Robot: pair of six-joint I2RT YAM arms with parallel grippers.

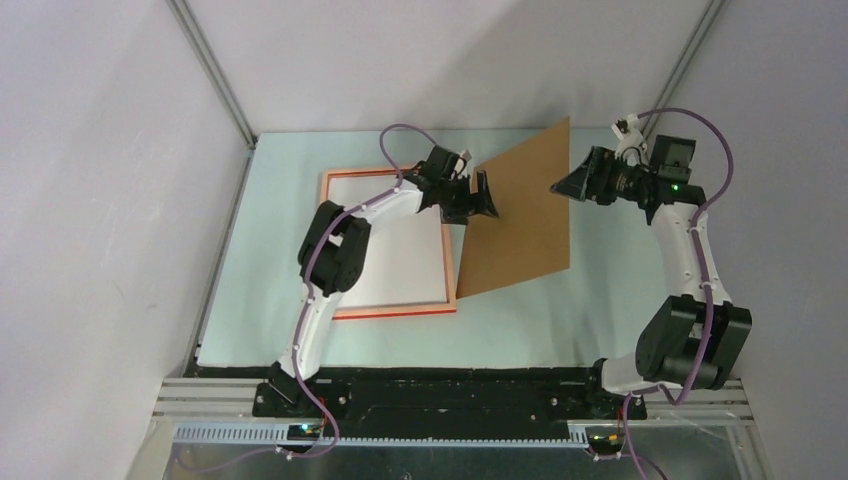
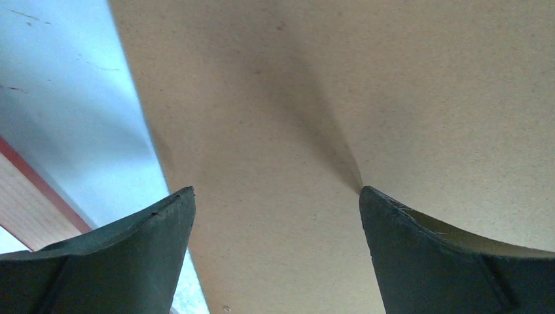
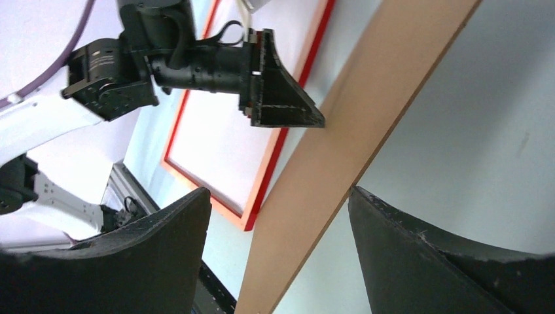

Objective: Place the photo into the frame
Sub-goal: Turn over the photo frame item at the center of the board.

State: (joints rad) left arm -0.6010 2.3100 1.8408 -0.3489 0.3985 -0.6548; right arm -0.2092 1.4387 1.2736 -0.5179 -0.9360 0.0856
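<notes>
Dark fingers (image 2: 131, 255) of the left gripper (image 2: 275, 191) stand wide apart at the bottom of its wrist camera, with a brown board (image 2: 340, 98) filling nearly all the view beyond them. On the left half of the pale blue table (image 1: 600, 310) the frame (image 1: 395, 312) lies flat, its orange-pink side up and a thin red line showing along the outer edge. Inside it rests the photo (image 1: 400, 265), showing only plain white, so it is apparently face down, though no printed side is visible to confirm that. The left arm (image 1: 335, 250) reaches across the frame from the near edge. Just right of the frame, the board stands tilted on a slant, its near lower corner close to the frame's near right corner and its far corner raised high. The left gripper meets the board's left side above the frame's right rail. In the right wrist view, one of its fingertips touches the board's face. The right gripper (image 3: 280, 190) hangs beside the board's right side with its fingers also spread. The board's edge crosses the gap between them on a diagonal, and whether they touch it cannot be told.
</notes>
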